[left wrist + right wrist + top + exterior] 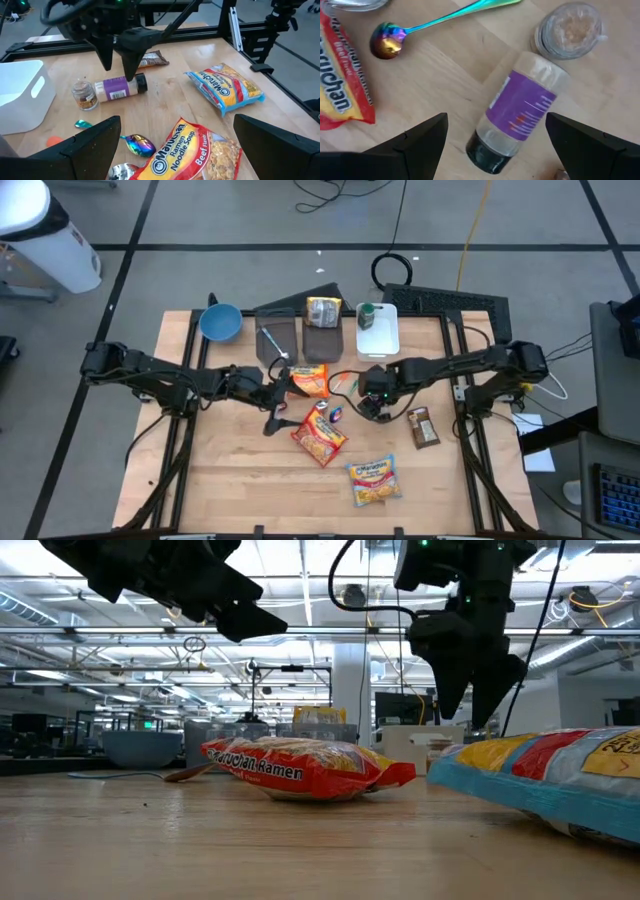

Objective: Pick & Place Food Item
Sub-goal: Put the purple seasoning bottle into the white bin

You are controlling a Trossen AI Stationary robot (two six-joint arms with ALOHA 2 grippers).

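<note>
A clear bottle with a purple label and a black cap lies on its side on the wooden table. A small jar of brown grains stands beside it. My right gripper hangs over the bottle, pointing steeply down and open, one finger on either side of the bottle's cap end, above it. From the left wrist view the right gripper overlaps the bottle. My left gripper waits open left of the table's middle, above a ramen pack.
An iridescent spoon lies by a red ramen pack. A blue ramen pack lies near the front, a chocolate bar to the right. At the back stand a blue bowl, dark trays and a white bin.
</note>
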